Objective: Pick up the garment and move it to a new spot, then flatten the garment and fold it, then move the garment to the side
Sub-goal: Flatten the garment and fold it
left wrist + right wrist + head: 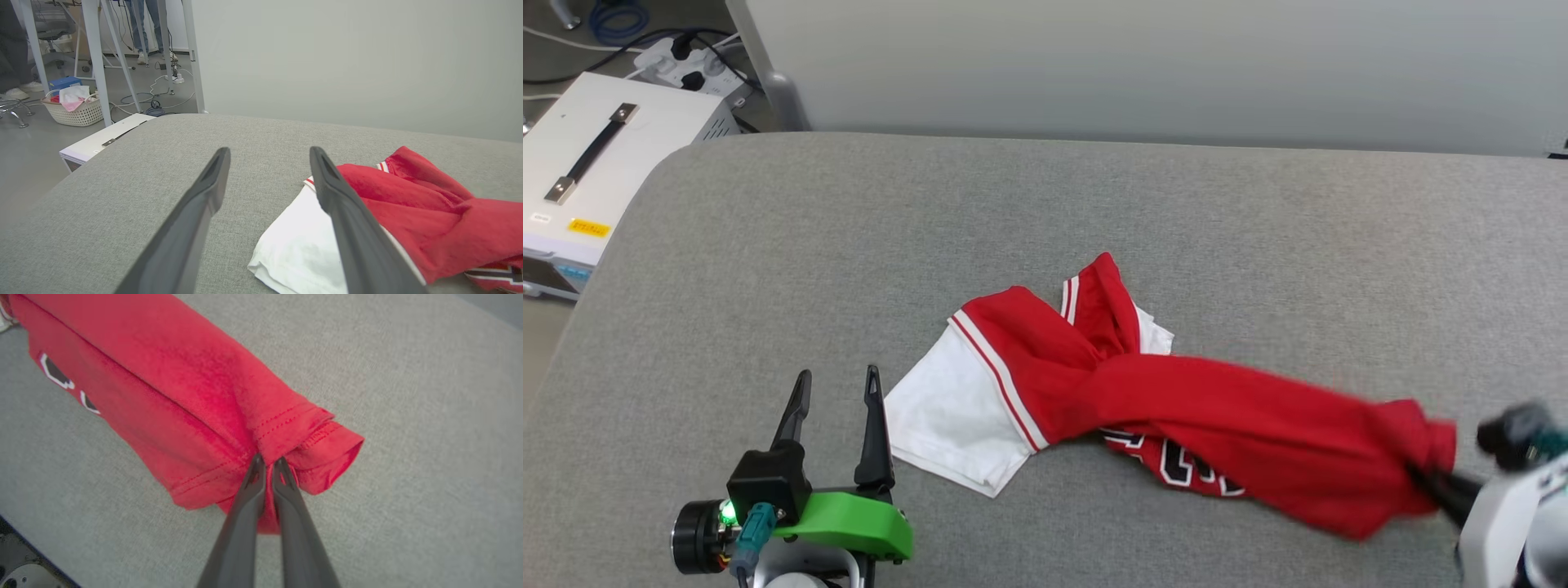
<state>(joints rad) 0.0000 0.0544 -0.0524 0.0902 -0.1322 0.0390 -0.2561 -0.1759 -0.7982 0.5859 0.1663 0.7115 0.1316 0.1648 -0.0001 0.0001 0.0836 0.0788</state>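
The right pincer (267, 462) is clamped on the red hem of the garment (1217, 408), which stretches twisted from the counter's (1013, 204) middle toward its right edge, one white sleeve (947, 416) flat. The left pincer (837, 384) gapes empty beside that sleeve. Grey fabric covers the counter; a white box (596, 163) sits off its far left corner.

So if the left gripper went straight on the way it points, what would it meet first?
Probably nothing soon: the open left gripper faces bare grey surface, then the pale wall. The garment lies just beside that line; height is unclear.
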